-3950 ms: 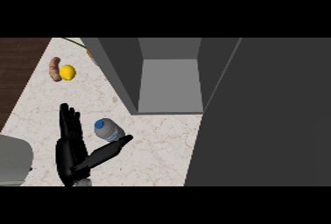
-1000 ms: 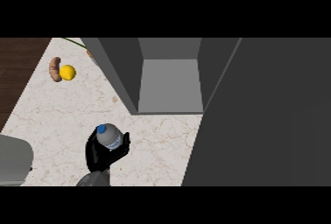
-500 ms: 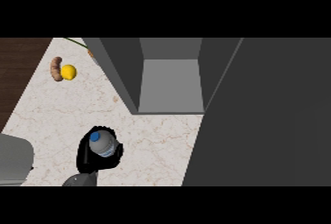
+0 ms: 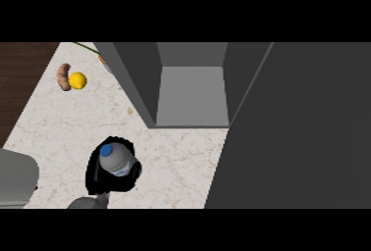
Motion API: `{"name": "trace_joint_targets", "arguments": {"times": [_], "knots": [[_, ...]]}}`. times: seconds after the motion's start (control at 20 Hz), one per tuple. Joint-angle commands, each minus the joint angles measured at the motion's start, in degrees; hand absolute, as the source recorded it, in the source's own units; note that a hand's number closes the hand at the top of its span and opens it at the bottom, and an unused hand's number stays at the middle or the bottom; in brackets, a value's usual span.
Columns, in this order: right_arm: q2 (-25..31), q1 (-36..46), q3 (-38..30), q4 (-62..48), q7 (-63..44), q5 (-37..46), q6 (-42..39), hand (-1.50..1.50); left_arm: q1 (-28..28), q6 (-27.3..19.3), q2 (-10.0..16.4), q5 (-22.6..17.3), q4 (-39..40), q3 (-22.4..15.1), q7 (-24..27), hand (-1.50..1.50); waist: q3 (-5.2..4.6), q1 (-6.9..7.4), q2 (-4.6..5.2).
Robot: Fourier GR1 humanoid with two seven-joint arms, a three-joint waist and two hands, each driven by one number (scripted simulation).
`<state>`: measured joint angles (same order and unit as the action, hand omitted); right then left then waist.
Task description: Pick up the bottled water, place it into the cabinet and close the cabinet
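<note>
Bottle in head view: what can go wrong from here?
1. The left hand wraps the bottled water and hides much of it, so a slip might go unseen.
2. The cabinet's left wall stands near the straight path to the opening; the bottle might clip its front edge.
3. The open door bounds the opening's right side, narrowing the approach.

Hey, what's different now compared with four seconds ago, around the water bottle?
The left hand, open beside the bottled water earlier, has curled round it, and the bottle has shifted slightly toward the robot. The cabinet is still open; the yellow fruit and the brown item beside it have not moved.
</note>
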<state>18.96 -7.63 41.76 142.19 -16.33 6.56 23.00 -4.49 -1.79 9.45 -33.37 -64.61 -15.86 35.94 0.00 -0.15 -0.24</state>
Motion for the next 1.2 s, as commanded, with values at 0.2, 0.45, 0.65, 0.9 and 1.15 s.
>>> {"name": "trace_joint_targets", "arguments": {"times": [0.2,0.45,0.65,0.9,1.15], "knots": [[0.80,0.08,-1.52,6.90,-3.70,2.56,-0.42,-1.50,-0.36,-6.52,-1.48,2.80,-12.36,-1.54,-8.49,1.50,0.00,0.02,0.08],[1.35,-2.45,0.02,6.55,-0.82,2.96,0.77,-1.50,-4.60,-13.01,-2.27,5.83,-17.73,-1.84,-15.32,1.50,0.02,-0.34,0.05],[2.21,-5.40,1.92,4.00,3.79,2.44,-0.18,-1.50,-8.39,-13.12,-3.95,7.45,-15.80,-0.37,-16.64,1.50,0.02,-0.39,0.13],[-1.09,0.85,-0.28,2.43,-1.25,2.51,0.08,-1.50,-11.11,-18.72,-7.11,12.11,-19.31,-3.73,-22.65,1.50,-0.01,0.00,0.15],[2.04,-4.80,0.63,4.59,4.53,0.95,-0.44,-1.50,-17.37,-24.43,-9.38,13.60,-15.47,-3.72,-21.52,1.50,0.02,-0.46,0.13]]}}
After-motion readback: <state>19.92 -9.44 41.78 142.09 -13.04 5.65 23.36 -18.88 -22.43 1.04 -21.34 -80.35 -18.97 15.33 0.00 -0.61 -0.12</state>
